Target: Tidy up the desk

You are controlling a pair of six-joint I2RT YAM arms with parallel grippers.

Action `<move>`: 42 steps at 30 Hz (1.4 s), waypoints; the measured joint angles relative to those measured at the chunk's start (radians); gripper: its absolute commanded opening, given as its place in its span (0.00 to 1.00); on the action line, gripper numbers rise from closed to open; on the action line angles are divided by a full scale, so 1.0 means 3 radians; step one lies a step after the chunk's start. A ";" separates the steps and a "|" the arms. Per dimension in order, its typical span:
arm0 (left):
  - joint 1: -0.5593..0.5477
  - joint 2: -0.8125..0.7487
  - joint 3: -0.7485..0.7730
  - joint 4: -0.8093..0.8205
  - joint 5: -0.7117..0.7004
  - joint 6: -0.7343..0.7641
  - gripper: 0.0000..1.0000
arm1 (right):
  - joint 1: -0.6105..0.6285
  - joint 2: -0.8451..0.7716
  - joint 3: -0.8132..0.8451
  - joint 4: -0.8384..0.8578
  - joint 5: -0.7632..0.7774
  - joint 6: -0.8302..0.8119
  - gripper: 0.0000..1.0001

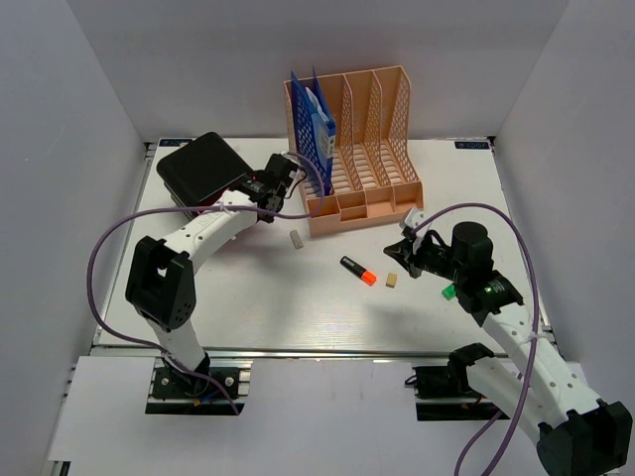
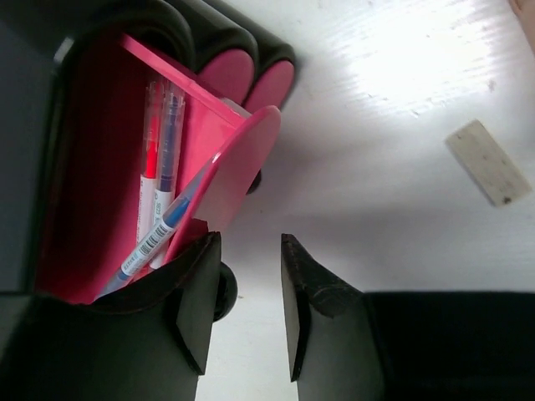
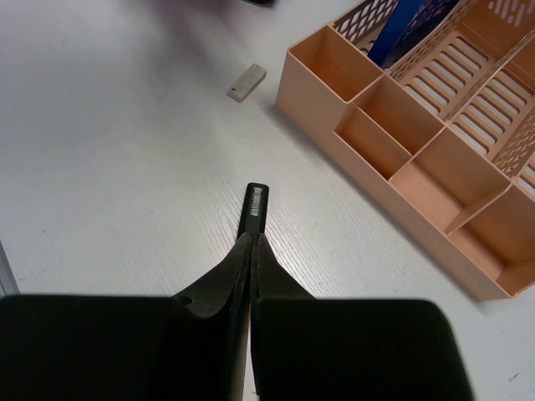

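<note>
Nearest the arm bases, the white table (image 1: 298, 309) spreads across the enclosure floor. Above it, the right end effector (image 3: 251, 242) is pinched fully together with nothing in it, and an orange-capped marker (image 1: 358, 271) lies beyond its tips. Farther back, the left end effector (image 2: 251, 238) is partly parted and empty beside a pink pen holder (image 2: 92, 167), near the peach file rack (image 1: 362, 213).

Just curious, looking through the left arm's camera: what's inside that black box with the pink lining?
Three pens lie in the box: one red, two blue. The left gripper covers the box's near end, so anything there is hidden.
</note>
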 measured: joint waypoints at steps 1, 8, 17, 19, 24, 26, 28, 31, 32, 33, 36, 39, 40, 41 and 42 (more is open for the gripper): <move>0.0025 0.0024 0.0036 0.0005 -0.0013 0.0000 0.47 | -0.0001 0.0000 0.0000 0.0000 0.0000 0.0000 0.00; 0.0193 0.0249 0.0317 0.0036 -0.0065 -0.0023 0.55 | -0.0006 -0.0013 0.0000 -0.0001 0.0009 -0.0014 0.00; 0.0374 0.0441 0.0393 0.0093 -0.0051 -0.0081 0.62 | -0.0008 -0.0037 0.0000 -0.0003 0.0023 -0.0058 0.00; 0.0394 0.0463 0.0422 0.0080 -0.0037 -0.0099 0.62 | -0.0009 -0.0037 0.0000 -0.0001 0.0023 -0.0062 0.00; 0.0399 0.0477 0.0497 0.0017 -0.0006 -0.0114 0.59 | -0.0009 -0.0037 0.0000 -0.0003 0.0022 -0.0070 0.00; 0.0403 0.0470 0.0512 0.0013 0.0028 -0.0117 0.54 | -0.0009 -0.0037 0.0000 -0.0003 0.0022 -0.0071 0.00; 0.0389 0.0429 0.0495 0.0022 0.0103 -0.0127 0.30 | -0.0009 -0.0037 0.0000 -0.0003 0.0022 -0.0074 0.00; 0.0378 0.0178 0.0275 0.0130 0.0346 -0.0228 0.00 | -0.0010 -0.0037 0.0000 -0.0003 0.0020 -0.0076 0.00; 0.0371 0.0015 0.0102 0.0191 0.0443 -0.0286 0.00 | -0.0010 -0.0037 0.0000 -0.0003 0.0020 -0.0076 0.00; 0.0367 -0.0182 -0.0094 0.0245 0.0539 -0.0348 0.00 | -0.0010 -0.0037 0.0000 -0.0003 0.0020 -0.0078 0.00; 0.0351 -0.0849 -0.0732 0.0506 0.0769 -0.0649 0.00 | -0.0010 -0.0037 0.0000 -0.0003 0.0019 -0.0081 0.00; 0.0343 -0.1240 -0.1144 0.0757 0.0799 -0.1035 0.10 | -0.0010 -0.0036 0.0000 -0.0003 0.0019 -0.0083 0.00; 0.0342 -0.1261 -0.1208 0.0802 0.0754 -0.1186 0.14 | -0.0010 -0.0036 0.0000 -0.0003 0.0019 -0.0083 0.00; 0.0338 -0.1219 -0.1233 0.0820 0.0674 -0.1339 0.19 | -0.0010 -0.0036 0.0000 -0.0003 0.0019 -0.0084 0.00; 0.0323 -0.1134 -0.1235 0.0825 0.0584 -0.1488 0.25 | -0.0010 -0.0036 0.0000 -0.0003 0.0019 -0.0084 0.00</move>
